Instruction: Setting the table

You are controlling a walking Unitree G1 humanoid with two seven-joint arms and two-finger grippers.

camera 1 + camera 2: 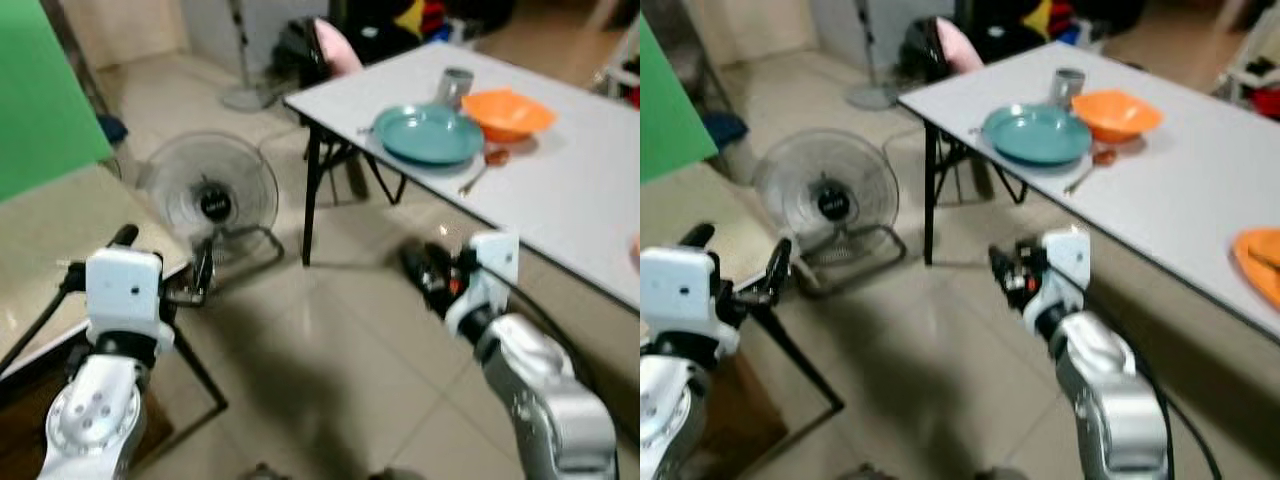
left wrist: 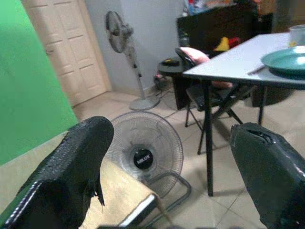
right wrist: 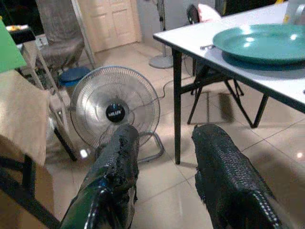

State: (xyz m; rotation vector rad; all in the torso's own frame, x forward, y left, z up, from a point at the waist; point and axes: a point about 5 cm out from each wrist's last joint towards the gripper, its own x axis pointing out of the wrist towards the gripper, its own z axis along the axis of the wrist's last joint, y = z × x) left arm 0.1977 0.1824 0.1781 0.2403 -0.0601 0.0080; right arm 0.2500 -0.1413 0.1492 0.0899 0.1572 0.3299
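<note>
1. We see a blue-green plate (image 1: 428,134) lying flat on the white table (image 1: 560,190), near the table's corner.
2. An orange bowl (image 1: 508,112) sits just beside the plate, and a shiny metal cup (image 1: 455,86) stands upright behind them both.
3. A spoon (image 1: 482,170) lies on the table in front of the plate and bowl. Its long side runs slantwise, with the reddish end close to the bowl.
4. Another orange thing (image 1: 1260,262) sits farther along the table, at the edge of the right eye view.
5. Our right gripper (image 3: 164,157) hangs over the floor, apart from the table. Its two black fingers are spread a little and hold nothing.
6. Our left gripper (image 2: 169,157) is held up on the other side. Its fingers are spread wide, and nothing is between them.
7. A round floor fan (image 1: 210,195) stands on the pale tiled floor (image 1: 340,340) near the table leg.
8. A tall fan (image 2: 123,45) stands by the wall, next to a cream door (image 2: 66,47).
9. A green board (image 1: 40,90) is on our left, and a chair with a pink cushion (image 1: 335,45) sits behind the table.
</note>
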